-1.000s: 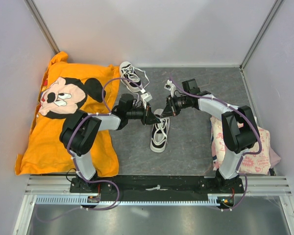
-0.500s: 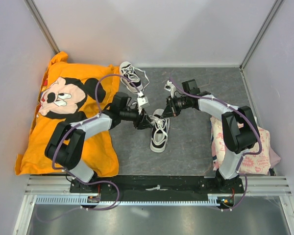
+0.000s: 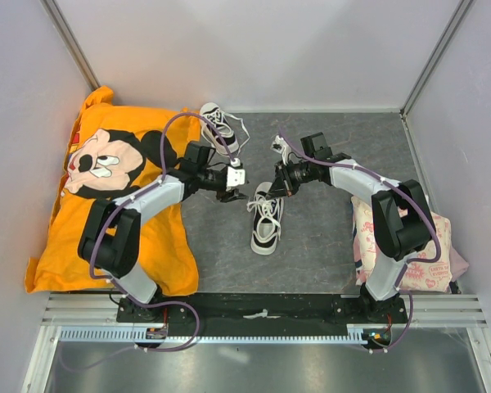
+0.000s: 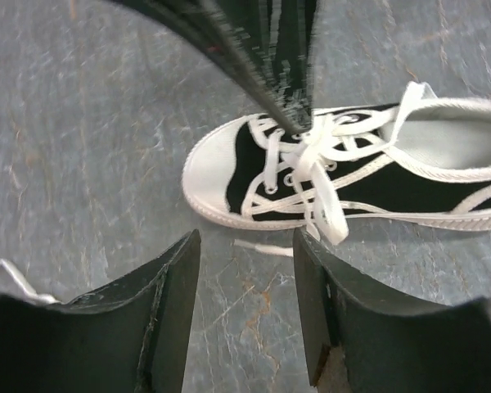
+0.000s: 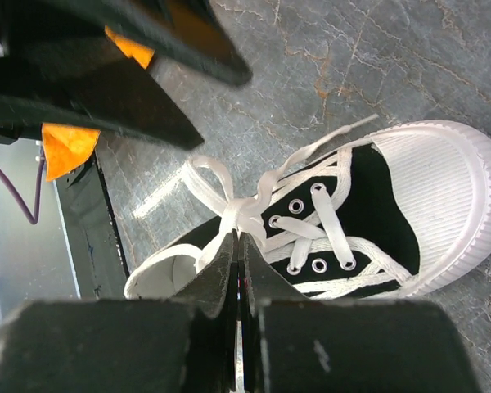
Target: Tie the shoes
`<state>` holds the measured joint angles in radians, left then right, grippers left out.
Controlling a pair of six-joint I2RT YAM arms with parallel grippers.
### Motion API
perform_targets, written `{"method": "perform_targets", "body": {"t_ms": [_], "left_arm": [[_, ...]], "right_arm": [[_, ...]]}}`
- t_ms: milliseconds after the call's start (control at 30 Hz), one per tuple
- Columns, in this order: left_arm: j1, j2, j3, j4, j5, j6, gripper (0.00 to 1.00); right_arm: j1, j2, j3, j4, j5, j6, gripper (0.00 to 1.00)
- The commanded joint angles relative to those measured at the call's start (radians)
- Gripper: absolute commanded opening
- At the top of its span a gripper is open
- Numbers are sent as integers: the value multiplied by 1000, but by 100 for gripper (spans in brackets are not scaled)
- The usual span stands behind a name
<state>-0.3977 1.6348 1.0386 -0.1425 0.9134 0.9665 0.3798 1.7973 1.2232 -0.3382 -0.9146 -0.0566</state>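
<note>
One of the shoes (image 3: 266, 221) lies in the middle of the grey floor, black with a white toe cap (image 5: 454, 196) and white laces knotted in a bow (image 4: 311, 151). My right gripper (image 3: 272, 190) is shut, its tips (image 5: 239, 239) pinching a lace right at the knot. My left gripper (image 3: 238, 193) hovers just left of that shoe, open (image 4: 245, 254) with only bare floor and a loose lace end (image 4: 262, 246) between its fingers. The other shoe (image 3: 218, 128) lies at the back, near the orange cloth.
An orange Mickey Mouse shirt (image 3: 106, 188) covers the left side of the floor. A pink printed cloth (image 3: 413, 246) lies at the right, beside the right arm. Grey walls close in the back and both sides.
My left gripper has opened, let go at the shoe's laces and drawn back to the left. The right gripper stays shut at the knot, hardly moved.
</note>
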Motion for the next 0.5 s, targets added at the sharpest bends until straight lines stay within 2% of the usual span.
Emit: {"method": "perform_targets", "body": {"t_ms": [0, 300, 467], "left_arm": [[-36, 33, 55, -127, 28, 227, 56], [-41, 80, 176, -405, 45, 238, 57], [-29, 91, 224, -521, 22, 138, 57]], "right_arm": [[4, -38, 1, 4, 14, -15, 0], [2, -39, 1, 4, 19, -12, 0], [4, -41, 4, 5, 20, -14, 0]]}}
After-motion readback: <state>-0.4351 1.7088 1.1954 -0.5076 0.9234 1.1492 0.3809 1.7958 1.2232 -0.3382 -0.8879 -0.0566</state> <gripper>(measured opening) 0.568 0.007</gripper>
